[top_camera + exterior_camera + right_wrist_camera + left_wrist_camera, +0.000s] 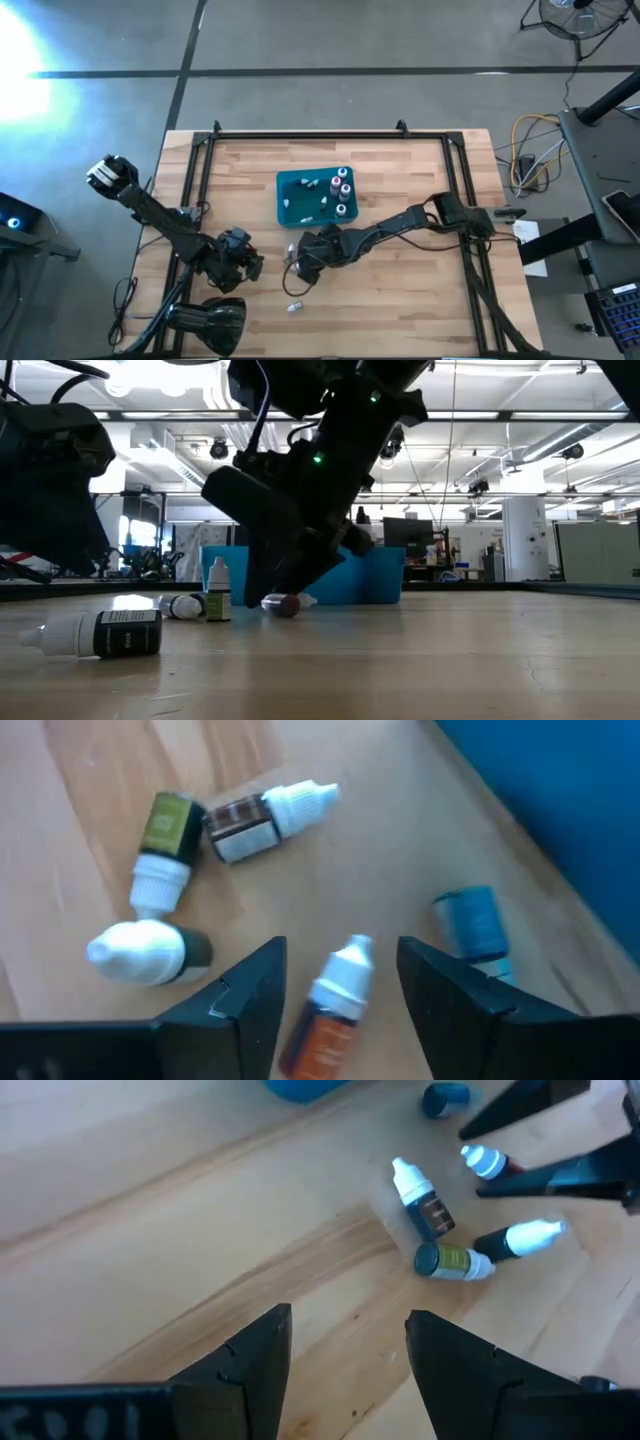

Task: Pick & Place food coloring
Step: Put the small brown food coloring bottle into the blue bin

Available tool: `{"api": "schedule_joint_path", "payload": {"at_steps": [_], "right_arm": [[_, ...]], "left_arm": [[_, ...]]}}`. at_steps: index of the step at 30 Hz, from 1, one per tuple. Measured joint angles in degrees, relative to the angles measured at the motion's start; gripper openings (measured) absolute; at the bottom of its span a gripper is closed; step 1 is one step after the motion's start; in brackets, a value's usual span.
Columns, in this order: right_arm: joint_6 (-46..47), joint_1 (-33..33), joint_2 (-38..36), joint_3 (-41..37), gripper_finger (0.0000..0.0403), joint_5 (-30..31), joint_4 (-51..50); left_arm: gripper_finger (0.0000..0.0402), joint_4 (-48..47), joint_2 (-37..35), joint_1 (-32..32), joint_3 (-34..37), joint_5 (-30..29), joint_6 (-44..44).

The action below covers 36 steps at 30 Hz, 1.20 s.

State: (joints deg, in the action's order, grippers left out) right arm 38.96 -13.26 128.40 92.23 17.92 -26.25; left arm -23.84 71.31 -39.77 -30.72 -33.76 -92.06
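The right pincer (335,990) is open and holds nothing, low over a red bottle (330,1005) lying on the tabletop (420,300) beside the teal bin (290,185). It should sink straight, then squeeze the middle. The bin already holds several bottles (342,190). The left pincer (345,1345) waits open nearby.

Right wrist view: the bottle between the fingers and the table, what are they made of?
The red-brown bottle between the open right gripper looks like smooth translucent plastic with an opaque white dropper cap, though glass can't be excluded. The table looks like matte butcher-block wood: visible grain and joined strips.
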Motion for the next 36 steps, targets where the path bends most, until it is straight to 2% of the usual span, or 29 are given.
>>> {"api": "schedule_joint_path", "payload": {"at_steps": [12, 17, 27, 30, 36], "right_arm": [[-0.1, 0.3, -0.1, -1.1, 0.0088, -2.0, -0.1], [1.4, 1.1, -0.2, -1.0, 0.0049, -5.2, -0.2], [2.1, 1.0, -3.3, -1.1, 0.0044, -9.9, -1.0], [2.6, 1.1, -7.6, -1.1, 0.0044, -6.5, -0.7], [-0.5, 3.1, -16.7, -0.8, 0.0068, 15.1, 0.0]], "left_arm": [[0.0174, -0.1, 0.0, 0.0, 0.0, -1.7, 0.0], [0.0174, -0.1, 0.0, 0.0, 0.0, -1.9, -0.1], [0.0174, -0.1, 0.0, 0.0, 0.0, -3.4, -0.1], [0.0174, -0.1, 0.0, 0.0, 0.1, -3.5, -0.1], [0.0174, -0.1, 0.0, 0.0, 0.1, -4.6, -0.2]]}}
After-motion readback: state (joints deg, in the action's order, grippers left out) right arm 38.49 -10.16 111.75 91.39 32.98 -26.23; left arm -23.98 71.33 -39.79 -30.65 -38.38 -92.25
